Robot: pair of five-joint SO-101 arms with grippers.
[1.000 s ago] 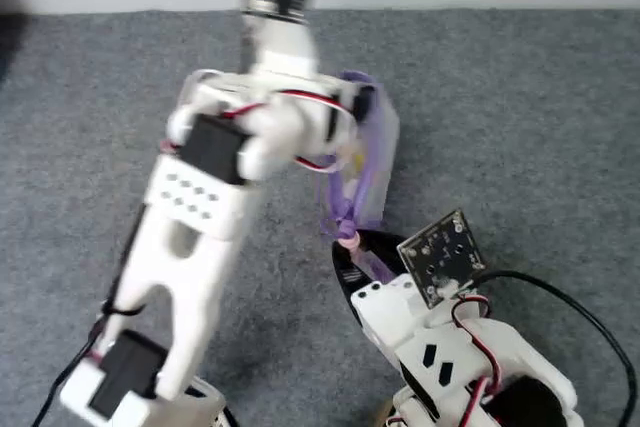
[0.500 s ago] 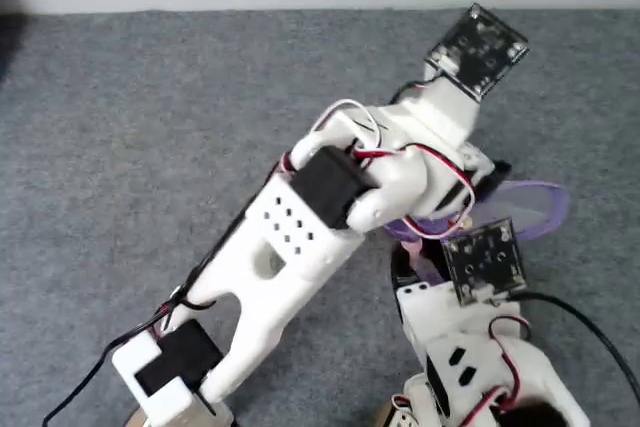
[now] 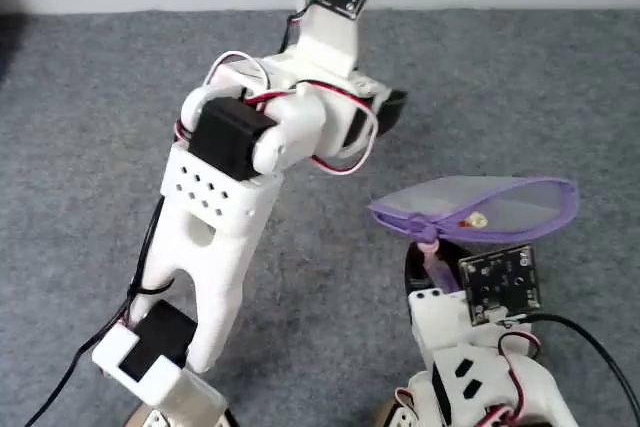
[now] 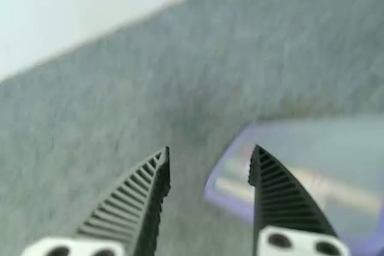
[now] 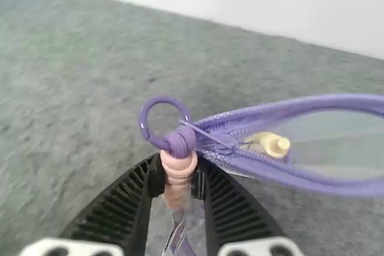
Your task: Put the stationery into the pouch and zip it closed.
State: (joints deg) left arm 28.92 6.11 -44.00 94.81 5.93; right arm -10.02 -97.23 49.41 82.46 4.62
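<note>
Seemingly the right claw [image 5: 178, 171] pinches the pull [image 5: 178, 148] while the left claw [image 4: 207, 157] gapes empty, so it should pin the pouch [image 3: 505, 209] first.

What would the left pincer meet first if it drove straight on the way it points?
Likely the end of the purple pouch: the open left pincer aims at the grey mat right beside it, one finger in line with the pouch. Depth is unclear.

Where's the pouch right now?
The pouch is right of centre in the high view, over the mat; the right gripper pinches its zipper pull, and the open left gripper is clear of it.
</note>
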